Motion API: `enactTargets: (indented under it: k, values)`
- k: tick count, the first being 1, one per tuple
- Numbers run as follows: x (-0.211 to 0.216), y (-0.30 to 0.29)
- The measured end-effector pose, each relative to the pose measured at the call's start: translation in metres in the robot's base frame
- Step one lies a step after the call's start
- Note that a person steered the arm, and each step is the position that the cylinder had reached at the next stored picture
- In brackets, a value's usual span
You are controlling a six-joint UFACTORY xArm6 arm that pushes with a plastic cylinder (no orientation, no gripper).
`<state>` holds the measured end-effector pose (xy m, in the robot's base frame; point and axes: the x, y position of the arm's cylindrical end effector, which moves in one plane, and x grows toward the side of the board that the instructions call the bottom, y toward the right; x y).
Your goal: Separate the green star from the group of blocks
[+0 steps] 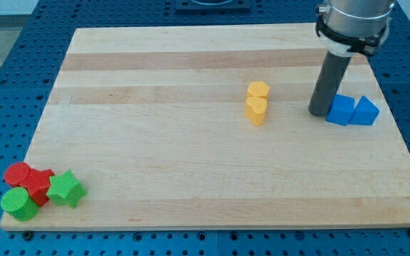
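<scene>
One green star (66,189), seemingly touching red block (38,186)

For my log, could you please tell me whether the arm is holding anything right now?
Nothing is held. My tip rests on the board just left of the blue blocks, far from the green star.

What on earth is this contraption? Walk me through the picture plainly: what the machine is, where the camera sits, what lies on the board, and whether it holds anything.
The dark post at the view's top right is a robot arm ending in a plain rod. It cannot grab; my tip only slides and pushes, so nothing is held. There is one camera, looking down at a slant on a wooden board; its mounting is not on record. My tip stands just left of two blue blocks. Mid-board sit two yellow blocks, touching. At the bottom left is a cluster: two red blocks, a green cylinder and the green star, far from my tip.
</scene>
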<state>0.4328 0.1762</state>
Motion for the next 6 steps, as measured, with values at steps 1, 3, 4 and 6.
enactTargets:
  k: [1,3,4,6]
  values:
    - [0.0,-0.013]
    - [0.094,-0.067]
    - [0.145,-0.137]
    - [0.185,-0.228]
